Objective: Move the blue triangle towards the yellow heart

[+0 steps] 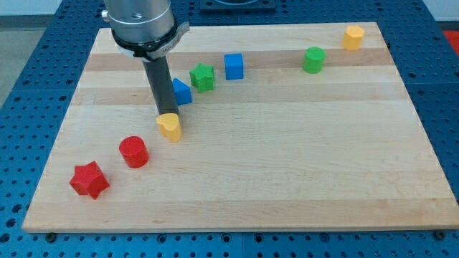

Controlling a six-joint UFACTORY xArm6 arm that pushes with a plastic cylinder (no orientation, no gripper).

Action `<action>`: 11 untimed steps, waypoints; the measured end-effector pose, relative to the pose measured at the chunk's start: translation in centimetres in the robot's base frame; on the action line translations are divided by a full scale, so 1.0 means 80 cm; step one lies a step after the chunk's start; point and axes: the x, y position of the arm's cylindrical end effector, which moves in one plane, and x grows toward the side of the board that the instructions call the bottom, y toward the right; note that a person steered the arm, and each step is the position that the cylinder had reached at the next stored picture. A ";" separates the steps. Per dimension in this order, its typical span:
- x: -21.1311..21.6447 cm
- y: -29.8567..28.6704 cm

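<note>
- Camera view: a wooden board [287,179] lies on a blue perforated table [29,86], with eight blocks on it.
- My tip [167,115] sits at the lower end of the dark rod [159,82], at the top edge of the yellow heart [170,126] — touching it or just short of it, I cannot tell which.
- There are no jaws on this arm, only the rod, so nothing is spread, pressed or pinched.
- The blue triangle [181,92] is just beside the rod at its 3 o'clock, partly hidden by it, and stands at 1 o'clock from the heart, near but apart from it.
- A green star [203,77] sits near the triangle at its 2 o'clock; a blue cube [234,66] follows at the star's 2 o'clock.
- A green cylinder-like block [313,60] stands well off toward 3 o'clock from the cube, and a second yellow block [352,36] — shape unclear — sits at 2 o'clock from it, near the board's far corner.
- A red cylinder [133,152] lies at 8 o'clock from the heart, and a red star [90,179] at 8 o'clock from that cylinder.
- The blocks from red star up to cube form a loose diagonal line.
</note>
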 end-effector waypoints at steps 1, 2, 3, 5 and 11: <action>-0.012 -0.001; -0.023 -0.020; -0.025 -0.049; -0.064 -0.055; -0.081 0.070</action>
